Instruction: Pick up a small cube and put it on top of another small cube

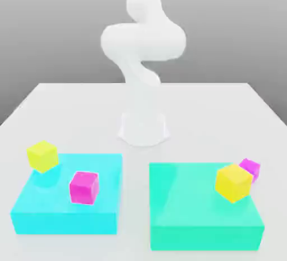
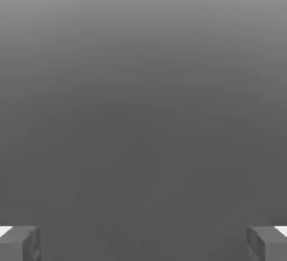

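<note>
Grey backdrop faces the gripper (image 2: 143, 246), whose jaws stand wide apart and empty, ready; far from them, one small cube (image 1: 84, 187) sits on the cyan slab (image 1: 33, 212), another small cube (image 1: 250, 168) behind a yellow cube (image 1: 233, 182).

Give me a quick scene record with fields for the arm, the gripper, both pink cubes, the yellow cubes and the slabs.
arm: white arm rising from its base on the table
gripper: gripper open, fingertips wide apart
pink cube one: pink cube on the cyan slab
pink cube two: second pink cube on the table beside the green slab, partly behind a yellow cube
other yellow cube: second yellow cube at the cyan slab's far corner
stacked: not yet
</note>
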You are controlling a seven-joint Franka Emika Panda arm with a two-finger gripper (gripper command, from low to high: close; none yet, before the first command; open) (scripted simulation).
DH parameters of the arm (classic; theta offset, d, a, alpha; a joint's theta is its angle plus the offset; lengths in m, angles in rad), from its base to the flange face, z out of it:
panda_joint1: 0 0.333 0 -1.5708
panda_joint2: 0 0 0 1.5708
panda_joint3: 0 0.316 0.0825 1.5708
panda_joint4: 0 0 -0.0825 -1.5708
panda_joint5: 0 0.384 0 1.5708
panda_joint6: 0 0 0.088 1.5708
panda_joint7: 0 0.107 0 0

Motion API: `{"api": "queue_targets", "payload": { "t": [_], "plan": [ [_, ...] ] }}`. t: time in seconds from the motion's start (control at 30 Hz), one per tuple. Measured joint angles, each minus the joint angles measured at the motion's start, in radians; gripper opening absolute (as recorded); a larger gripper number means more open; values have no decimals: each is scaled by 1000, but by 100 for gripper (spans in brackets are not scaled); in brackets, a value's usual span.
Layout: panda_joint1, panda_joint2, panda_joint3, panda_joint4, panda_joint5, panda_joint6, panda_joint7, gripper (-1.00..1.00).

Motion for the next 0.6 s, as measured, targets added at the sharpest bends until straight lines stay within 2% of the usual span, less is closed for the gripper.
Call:
{"api": "queue_targets", "payload": {
  "t": [0.6],
  "plan": [
    [477,445,5,-263,8,291,-795,0]
  ]
}}
